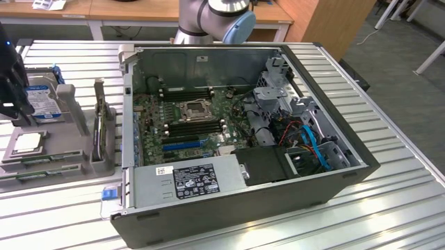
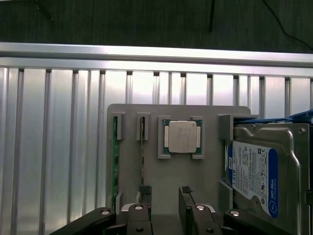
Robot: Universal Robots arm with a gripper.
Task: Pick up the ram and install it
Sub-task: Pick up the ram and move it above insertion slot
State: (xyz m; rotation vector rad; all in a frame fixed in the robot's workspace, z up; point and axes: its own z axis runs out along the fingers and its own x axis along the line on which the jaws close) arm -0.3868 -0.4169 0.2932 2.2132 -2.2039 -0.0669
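My black two-finger gripper (image 2: 165, 192) is partly open and holding nothing. It hangs over the grey plastic parts tray (image 2: 168, 178).

The ram (image 2: 116, 164), a thin green board stick, stands on edge in the tray's outermost slot. A second, darker thin stick (image 2: 142, 152) sits in the slot next to it.

Risks as I read them:
- One fingertip lines up with the darker stick, not the ram. Dropping straight down could land a finger on its edge, or grab the wrong part.
- The silver square processor chip (image 2: 182, 137) sits just beside my gap, so a sloppy descent could clip it.
- The ram is thin and on edge, so an off-centre pinch could tilt it in the slot.

The wrist view gives me finger-to-slot alignment. The exterior view gives me the target: the open black computer case (image 1: 334, 192), the green motherboard (image 1: 208, 112) and its dark memory slots (image 1: 197, 127). It also shows a dark expansion card (image 1: 104, 127) standing upright at the tray's case side, in my transfer path.
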